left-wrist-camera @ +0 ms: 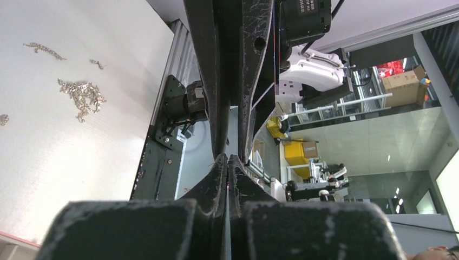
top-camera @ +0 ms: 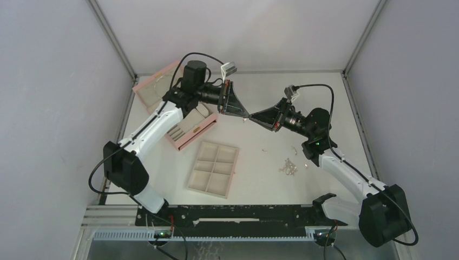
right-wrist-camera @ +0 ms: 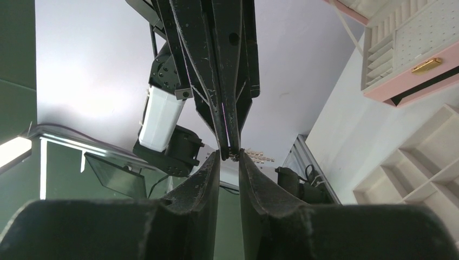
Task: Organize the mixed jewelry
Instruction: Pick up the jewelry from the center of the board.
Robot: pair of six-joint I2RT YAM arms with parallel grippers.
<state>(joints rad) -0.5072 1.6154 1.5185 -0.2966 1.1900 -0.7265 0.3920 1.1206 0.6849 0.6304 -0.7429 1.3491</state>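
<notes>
Grey walls close in a white table [top-camera: 260,189], and near its middle lies the beige six-compartment tray [top-camera: 214,169], every place below being told from it as the overhead camera sees it. Just beyond the tray's far left corner stands the pink jewelry box [top-camera: 190,136], lid up and a gold clasp on its front. The mixed jewelry lies loose on the bare table to the right of the tray. A small silver chain cluster [top-camera: 288,167] sits level with the tray's middle. A little loose piece [top-camera: 265,150] rests between the cluster and the tray's far right corner, apart from both. The left wrist view also shows a short chain strand [left-wrist-camera: 46,50] beside the cluster. Beyond the tray's far right corner the two arms meet tip to tip in the air. The left gripper [top-camera: 244,115] has its fingers pressed fully together. A tiny silvery bit [right-wrist-camera: 234,156] shows at their very end, too small to name. The right gripper [top-camera: 252,117] is slightly parted, its two fingertips [right-wrist-camera: 216,157] standing on either side of the left gripper's closed tip with a narrow gap between them. Whether they press on anything cannot be told.
</notes>
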